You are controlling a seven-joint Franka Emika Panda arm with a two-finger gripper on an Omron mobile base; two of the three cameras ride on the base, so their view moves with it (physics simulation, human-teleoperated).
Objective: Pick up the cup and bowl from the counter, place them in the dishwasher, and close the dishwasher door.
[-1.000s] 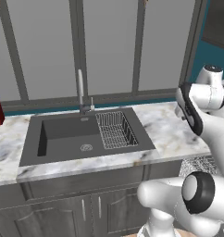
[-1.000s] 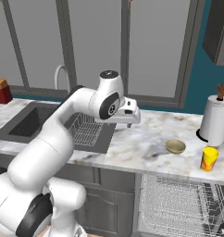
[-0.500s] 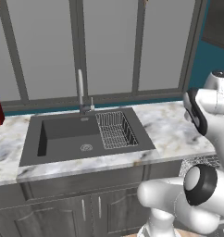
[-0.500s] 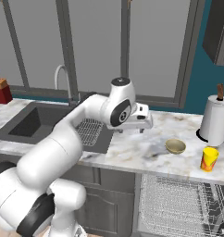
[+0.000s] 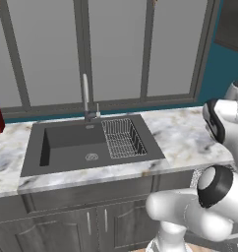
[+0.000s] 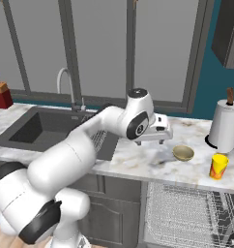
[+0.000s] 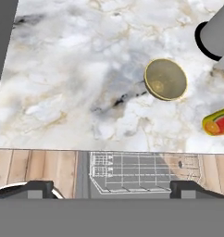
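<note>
A shallow olive-gold bowl [image 6: 183,153] sits on the marbled counter [image 6: 138,162], and a yellow cup [image 6: 218,166] with a red-orange print stands to its right near the front edge. My gripper [image 6: 152,141] hovers over the counter just left of the bowl, pointing down, open and holding nothing. In the hand view the bowl [image 7: 165,79] lies ahead and right of my gripper [image 7: 112,190], and the cup [image 7: 217,121] is at the right edge. Below the counter the dishwasher stands open with its wire rack [image 6: 186,218] pulled out, also seen as the rack [image 7: 137,173] in the hand view.
A paper towel roll [image 6: 225,127] stands behind the cup. The dark sink [image 5: 72,147] with its faucet [image 5: 85,96] and small wire basket [image 5: 122,138] lies to the left. A red object [image 6: 0,94] sits at the counter's far left. Windows back the counter.
The arm has swung right along the counter, carrying the gripper from beside the sink basket to just left of the bowl. The jaws stayed open.
</note>
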